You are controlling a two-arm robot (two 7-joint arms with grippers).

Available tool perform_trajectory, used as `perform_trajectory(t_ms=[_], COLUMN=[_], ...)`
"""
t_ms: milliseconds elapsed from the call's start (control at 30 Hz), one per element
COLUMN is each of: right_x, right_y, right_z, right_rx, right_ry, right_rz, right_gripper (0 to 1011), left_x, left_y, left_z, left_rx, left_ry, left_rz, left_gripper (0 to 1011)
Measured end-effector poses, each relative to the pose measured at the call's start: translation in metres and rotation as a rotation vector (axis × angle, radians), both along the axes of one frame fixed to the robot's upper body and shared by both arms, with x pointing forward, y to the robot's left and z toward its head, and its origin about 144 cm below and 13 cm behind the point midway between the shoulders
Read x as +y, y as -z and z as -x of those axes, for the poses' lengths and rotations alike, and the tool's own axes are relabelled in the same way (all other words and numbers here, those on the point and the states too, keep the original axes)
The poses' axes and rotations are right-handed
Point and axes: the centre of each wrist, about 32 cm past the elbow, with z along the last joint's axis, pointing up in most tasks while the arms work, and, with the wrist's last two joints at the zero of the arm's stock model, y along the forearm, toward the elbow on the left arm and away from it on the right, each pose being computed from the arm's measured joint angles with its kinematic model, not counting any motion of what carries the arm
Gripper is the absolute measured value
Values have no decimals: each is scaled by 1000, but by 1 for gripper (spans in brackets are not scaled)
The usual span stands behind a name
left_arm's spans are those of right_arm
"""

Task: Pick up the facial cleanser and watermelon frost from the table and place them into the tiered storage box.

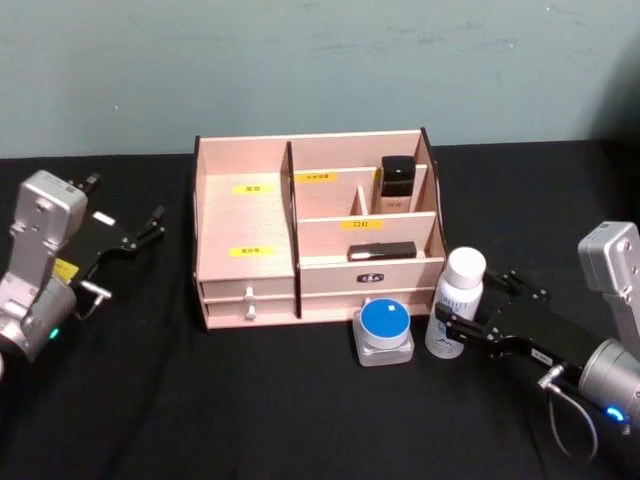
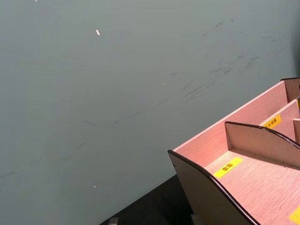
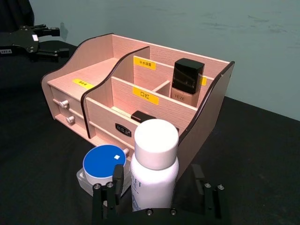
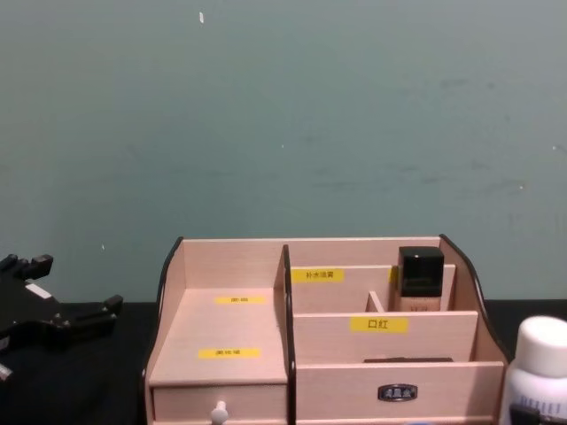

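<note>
Left gripper (image 1: pixel 153 226) at the far left of the black table (image 1: pixel 250 420), well apart from everything else, fingers spread, nothing between them. Right of it, toward the far middle, tiered storage box (image 1: pixel 245 165), upright, with two small drawers (image 1: pixel 248 302) with white knobs at its near left. In its far right compartment a black-capped bottle (image 1: pixel 397 180), standing. In the nearer right tier a slim dark stick (image 1: pixel 382 251), lying flat. Just in front of the box's right end, blue-lidded jar (image 1: pixel 385 325), upright on the table, close beside the box. Right of the jar and just beside it, white-capped bottle (image 1: pixel 462 285), standing on the table outside the box. Right gripper (image 3: pixel 156 183) reaching in from the right, fingers (image 3: pixel 116 178) spread to either side of the white-capped bottle, low on its body. Not touching it.
</note>
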Motion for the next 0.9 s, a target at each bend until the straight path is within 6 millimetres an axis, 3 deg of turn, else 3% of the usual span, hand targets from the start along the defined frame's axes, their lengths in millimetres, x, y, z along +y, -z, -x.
perform_trajectory(t_ms=[133, 367, 900], right_x=[0, 0, 0], right_y=[0, 0, -3], right_z=[0, 1, -1], right_rx=[0, 0, -4], right_ry=[0, 0, 6], right_rz=[-1, -3, -21], right_gripper=[838, 603, 592], left_x=[0, 0, 0], left_y=[0, 0, 0], left_z=[0, 0, 0], left_rx=[0, 0, 0], left_ry=[0, 0, 0], left_rz=[0, 0, 0], left_gripper=[1001, 1001, 1001])
